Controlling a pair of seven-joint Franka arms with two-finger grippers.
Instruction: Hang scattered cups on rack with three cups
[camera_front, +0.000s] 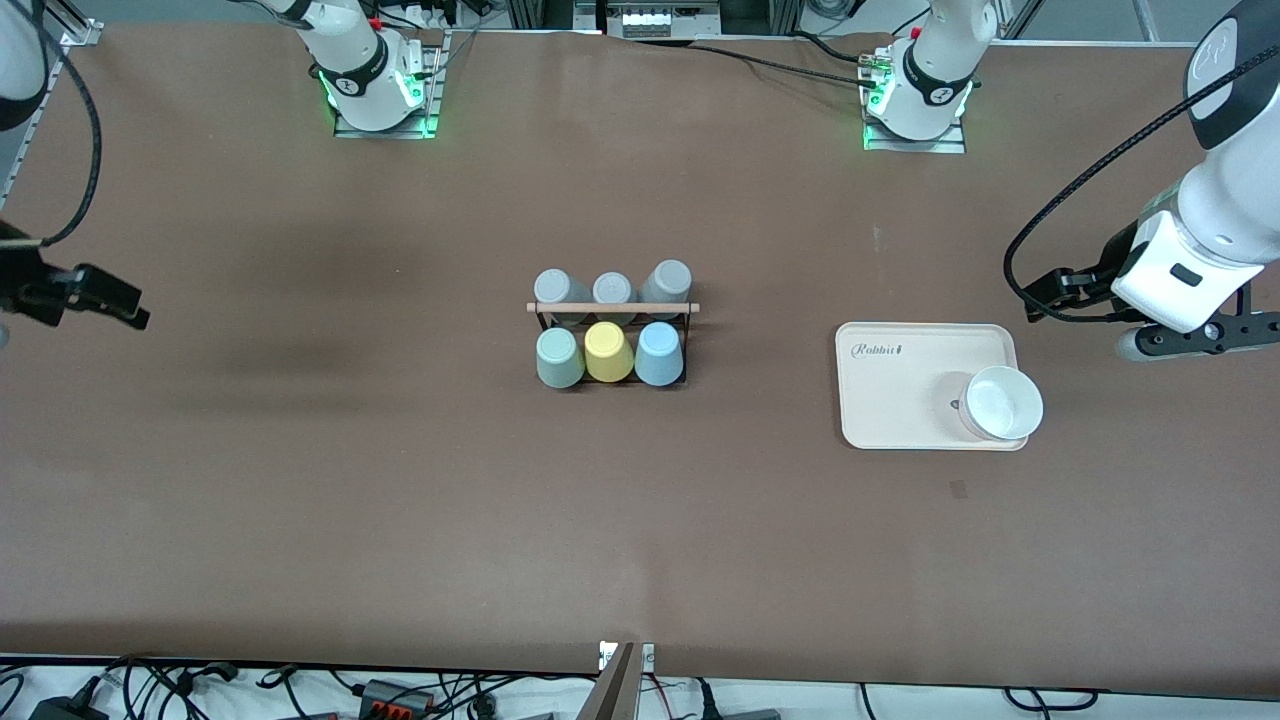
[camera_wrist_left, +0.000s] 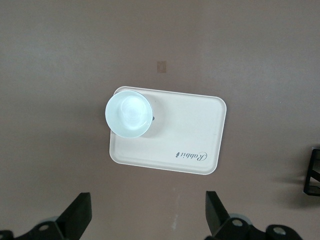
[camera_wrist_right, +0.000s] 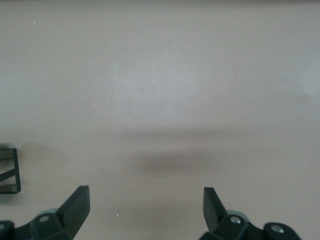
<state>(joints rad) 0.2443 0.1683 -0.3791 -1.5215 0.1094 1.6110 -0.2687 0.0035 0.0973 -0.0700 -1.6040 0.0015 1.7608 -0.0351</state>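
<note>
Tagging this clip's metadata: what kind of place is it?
Looks like a robotics lab bench, not a home: two arm bases bolted along one table edge, loose cables at the edge nearest the front camera, and staged props, a cup rack and a tray holding a white bowl.

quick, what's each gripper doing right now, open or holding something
left gripper: open, holding nothing, over the table beside the tray.
right gripper: open, holding nothing, over bare table.
</note>
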